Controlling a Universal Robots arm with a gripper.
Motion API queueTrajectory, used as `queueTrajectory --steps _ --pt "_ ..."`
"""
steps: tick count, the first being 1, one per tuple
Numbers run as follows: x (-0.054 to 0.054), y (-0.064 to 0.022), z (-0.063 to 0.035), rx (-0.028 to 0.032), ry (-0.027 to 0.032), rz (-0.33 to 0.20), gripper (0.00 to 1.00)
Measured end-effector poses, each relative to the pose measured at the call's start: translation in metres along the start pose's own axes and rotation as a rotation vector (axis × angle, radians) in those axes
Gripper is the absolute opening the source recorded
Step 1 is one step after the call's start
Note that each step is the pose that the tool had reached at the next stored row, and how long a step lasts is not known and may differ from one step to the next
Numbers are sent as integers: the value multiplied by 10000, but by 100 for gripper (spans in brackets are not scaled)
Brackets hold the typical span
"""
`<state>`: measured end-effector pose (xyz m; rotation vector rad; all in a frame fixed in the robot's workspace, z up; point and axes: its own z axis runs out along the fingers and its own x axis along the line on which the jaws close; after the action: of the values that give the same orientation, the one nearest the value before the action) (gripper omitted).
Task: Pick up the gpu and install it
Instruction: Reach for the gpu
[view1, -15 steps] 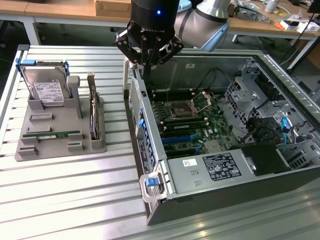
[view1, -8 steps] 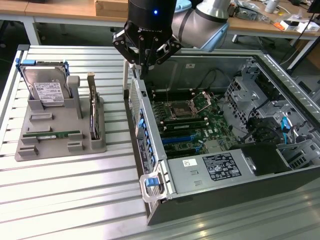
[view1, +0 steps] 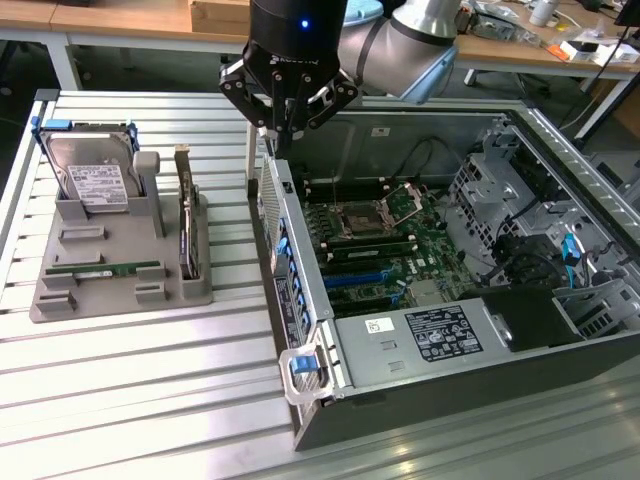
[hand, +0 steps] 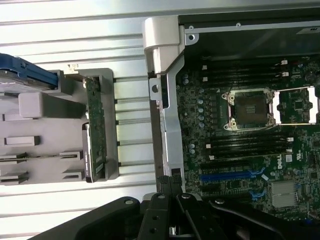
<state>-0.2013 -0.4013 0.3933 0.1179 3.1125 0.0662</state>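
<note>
Gripper shut and empty above the case edge; gpu in its holder.

A slatted metal table (view1: 130, 400) is seen bearing an open computer case (view1: 420, 405), with the motherboard (view1: 390, 245) exposed inside. The gripper (view1: 275, 135) is held above the far end of the case wall on the exterior view's left; its jaws are pressed together and nothing is gripped between them. A grey holder (view1: 100, 240) is placed on the table at the exterior view's left, well apart from the gripper. A hard drive (view1: 95, 180) is propped in its far part. The gpu (view1: 185, 215) is stood on edge in the holder's slot nearest the case, untouched. A memory stick (view1: 105, 269) is laid flat at the near side.
</note>
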Motion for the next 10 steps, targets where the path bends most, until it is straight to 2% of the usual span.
queueTrajectory --steps 10 --pt "71 -8 -2 0 0 0 11"
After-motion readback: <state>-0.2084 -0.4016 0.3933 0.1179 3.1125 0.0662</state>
